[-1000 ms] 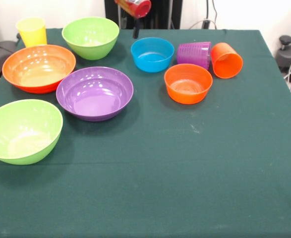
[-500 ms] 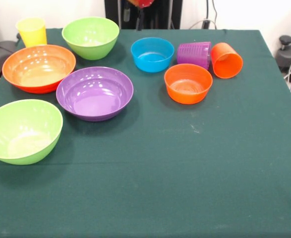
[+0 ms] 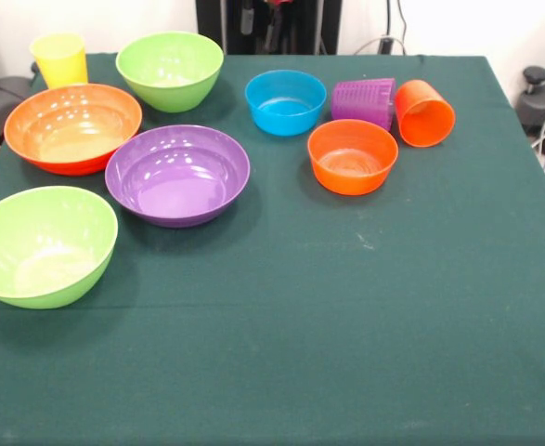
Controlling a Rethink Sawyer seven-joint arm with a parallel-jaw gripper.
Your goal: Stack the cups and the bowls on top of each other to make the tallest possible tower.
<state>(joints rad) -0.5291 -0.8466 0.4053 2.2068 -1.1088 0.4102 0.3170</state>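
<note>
The top edge is cutting off the gripper, leaving only a red sliver showing, so whether it is open or closed is not showing. Well away from the gripper, the picture's side edge is clipping the rim of the nearest lime green bowl. The large orange bowl is hiding the yellow cup's base. The orange cup is covering one end of the purple cup.

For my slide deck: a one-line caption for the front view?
Six bowls and three cups unstacked on the green tablecloth; purple cup and orange cup lie tipped.
</note>
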